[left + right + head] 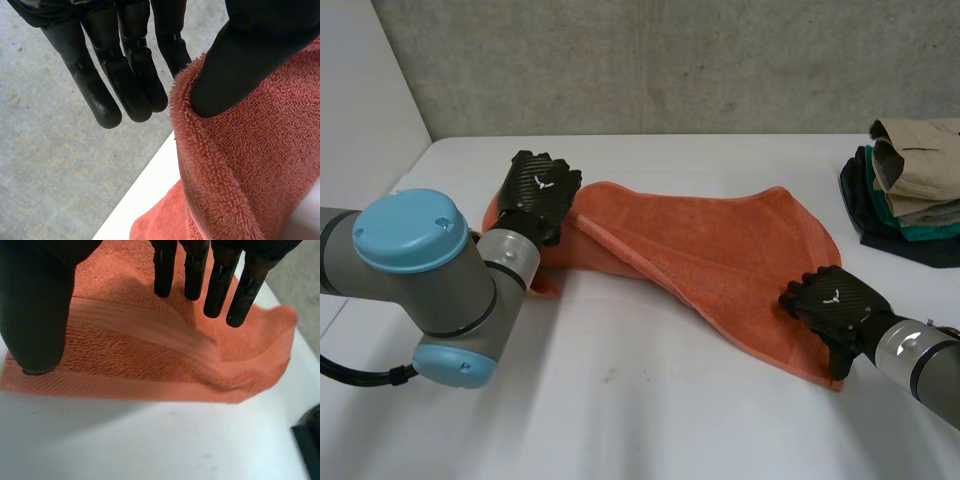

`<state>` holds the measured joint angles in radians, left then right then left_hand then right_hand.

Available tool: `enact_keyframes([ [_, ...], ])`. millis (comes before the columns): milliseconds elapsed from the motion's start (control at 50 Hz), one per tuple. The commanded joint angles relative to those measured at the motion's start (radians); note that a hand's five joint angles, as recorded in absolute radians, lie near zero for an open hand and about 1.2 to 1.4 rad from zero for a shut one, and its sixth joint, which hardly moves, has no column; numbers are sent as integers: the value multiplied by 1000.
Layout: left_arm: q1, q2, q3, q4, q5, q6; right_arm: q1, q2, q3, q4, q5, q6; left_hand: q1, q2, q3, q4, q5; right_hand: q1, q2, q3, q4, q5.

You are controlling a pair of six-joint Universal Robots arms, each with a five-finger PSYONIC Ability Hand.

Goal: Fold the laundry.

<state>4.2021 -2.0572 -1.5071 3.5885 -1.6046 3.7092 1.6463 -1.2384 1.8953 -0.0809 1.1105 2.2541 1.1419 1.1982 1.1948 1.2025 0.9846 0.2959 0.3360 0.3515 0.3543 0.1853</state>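
At the left, the left arm (420, 270) reached across the white counter (620, 410) to the far left end of an orange towel (710, 250). The left hand (540, 192) held that end up above the counter with its back turned up. In the left wrist view, a raised edge of the towel stood between the thumb (235, 70) and the nearest of the straight fingers (130, 85) - the thumb pressed against the terry, so the hand was clamped on the towel's edge.

The rest of the towel lay loosely spread on the counter, running from far left to near right. A fold lay over part of it just right of the left hand.

The right hand (835, 305) rested on the near right corner of the towel. In the right wrist view its fingers (220, 285) were straight and apart from the thumb (35, 315). The thumb tip was down on the cloth close to the near edge - a spread hand, gripping nothing.

At the far right of the counter, close beside the towel, stood a stack of folded clothes (915, 180) in tan, green and dark colours.
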Motion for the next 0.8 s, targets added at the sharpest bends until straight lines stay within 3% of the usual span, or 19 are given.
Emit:
enact_keyframes([
  [20,-2,3,1,1,0,0,-6,5,-4,33,-6,193,254,198,201,194,237,223,183,168,165,159],
  [260,-2,3,7,-1,-1,0,-5,33,7,-2,-15,223,254,198,201,194,237,447,406,391,388,383],
  [320,-2,3,4,-1,0,0,-5,54,-2,-39,-17,223,254,198,201,194,237,725,684,669,666,661],
  [360,-2,3,-2,-4,-1,-2,-6,56,-10,-68,-17,225,254,198,201,194,237,1090,1050,1035,1032,1026],
  [560,-5,5,-47,-76,0,-3,-10,50,-70,-94,41,249,254,198,201,194,237,1100,1060,1045,1042,1036],
  [600,-4,6,-73,-94,2,-5,-11,48,-84,-94,66,262,47,-9,-6,-13,30,1100,1060,1045,1042,1036],
  [640,-1,12,-105,-102,2,-6,-11,34,-108,-94,117,292,-366,-422,-419,-426,-383,1100,1060,1045,1042,1036],
  [680,-1,18,-128,-102,2,-6,-13,22,-122,-93,146,306,-616,-673,-669,-677,-633,1100,1060,1045,1042,1036],
  [800,55,120,-212,-103,5,-43,-16,27,-153,-86,186,317,-761,-817,-814,-822,-778,1100,1060,1045,1042,1036],
])
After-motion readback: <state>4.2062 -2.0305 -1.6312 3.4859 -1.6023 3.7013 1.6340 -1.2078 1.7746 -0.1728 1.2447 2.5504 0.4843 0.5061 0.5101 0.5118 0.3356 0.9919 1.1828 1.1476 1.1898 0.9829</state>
